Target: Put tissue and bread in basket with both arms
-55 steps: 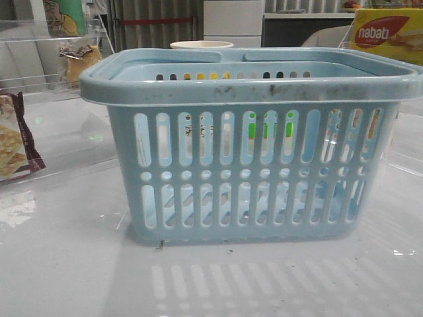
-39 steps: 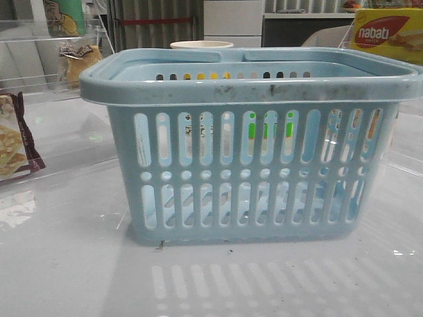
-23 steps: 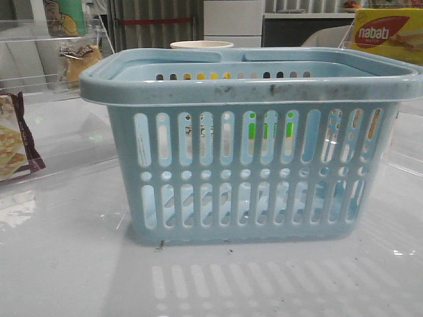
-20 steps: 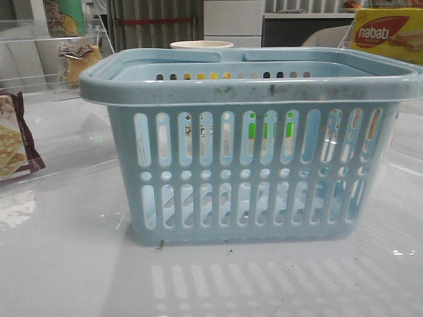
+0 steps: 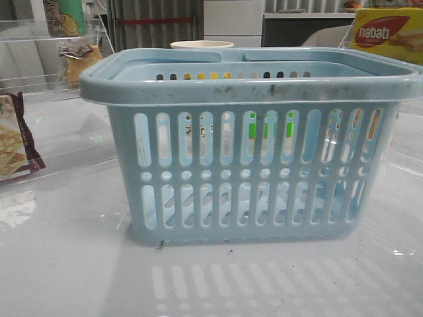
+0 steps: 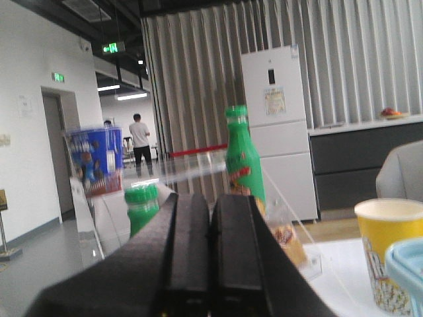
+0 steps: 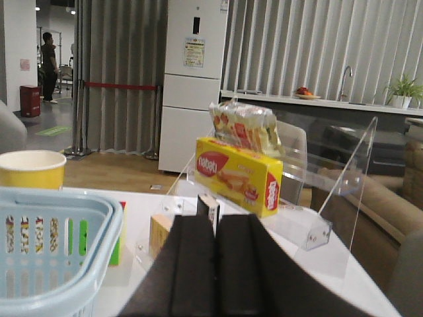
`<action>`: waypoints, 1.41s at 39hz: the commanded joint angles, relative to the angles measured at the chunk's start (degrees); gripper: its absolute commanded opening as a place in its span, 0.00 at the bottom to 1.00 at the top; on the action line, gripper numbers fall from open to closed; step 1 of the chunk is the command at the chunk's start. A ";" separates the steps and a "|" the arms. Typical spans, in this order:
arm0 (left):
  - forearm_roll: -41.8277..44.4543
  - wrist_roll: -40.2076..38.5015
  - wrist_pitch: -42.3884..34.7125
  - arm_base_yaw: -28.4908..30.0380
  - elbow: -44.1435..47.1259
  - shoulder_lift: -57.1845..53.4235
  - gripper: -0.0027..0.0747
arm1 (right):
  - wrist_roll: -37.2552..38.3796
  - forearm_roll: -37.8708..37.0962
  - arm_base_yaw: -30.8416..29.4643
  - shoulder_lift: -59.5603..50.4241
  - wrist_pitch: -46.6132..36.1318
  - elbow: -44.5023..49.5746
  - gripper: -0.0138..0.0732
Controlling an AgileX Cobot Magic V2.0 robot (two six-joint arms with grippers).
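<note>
The pale blue slotted basket fills the middle of the front view and coloured items show through its slots. Its rim also shows in the left wrist view and in the right wrist view. The bread, a small clear-wrapped golden-brown pack, stands on a clear shelf at the back left; in the left wrist view it is just beyond my shut, empty left gripper. The tissue, a dark upright packet, stands just beyond the tips of my shut, empty right gripper. Neither gripper shows in the front view.
A maroon-edged snack bag lies at the left. A yellow nabati box with a snack bag on top sits on a clear stand at the right. A yellow paper cup stands behind the basket. Green bottles stand by the bread.
</note>
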 commanded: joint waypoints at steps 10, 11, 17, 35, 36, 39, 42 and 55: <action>-2.50 -0.60 14.47 0.10 -21.77 16.24 0.15 | -0.33 0.13 -0.27 15.38 11.93 -19.59 0.22; -3.22 -0.60 15.76 0.10 -22.65 17.60 0.15 | -0.33 0.13 -0.27 16.42 13.07 -20.68 0.22; -6.45 -0.60 22.69 0.10 -25.23 23.31 0.15 | -0.33 0.13 -0.27 22.91 19.88 -22.98 0.22; -6.46 -0.60 28.70 0.10 -22.81 34.91 0.15 | -0.33 0.13 -0.27 34.63 27.24 -20.40 0.22; -6.46 -0.60 28.70 0.10 -22.81 35.48 0.15 | -0.33 0.13 -0.27 35.15 27.24 -20.21 0.23; -6.46 -0.60 28.70 0.10 -22.81 37.00 0.22 | -0.33 0.13 -0.27 36.35 27.24 -19.76 0.26; -6.46 -0.49 28.70 0.10 -22.81 38.22 0.38 | -0.33 0.13 -0.27 37.47 27.24 -19.75 0.39; -6.82 -0.38 28.35 -1.04 -22.81 41.55 0.69 | -0.33 0.13 -0.57 44.20 25.22 -20.53 0.74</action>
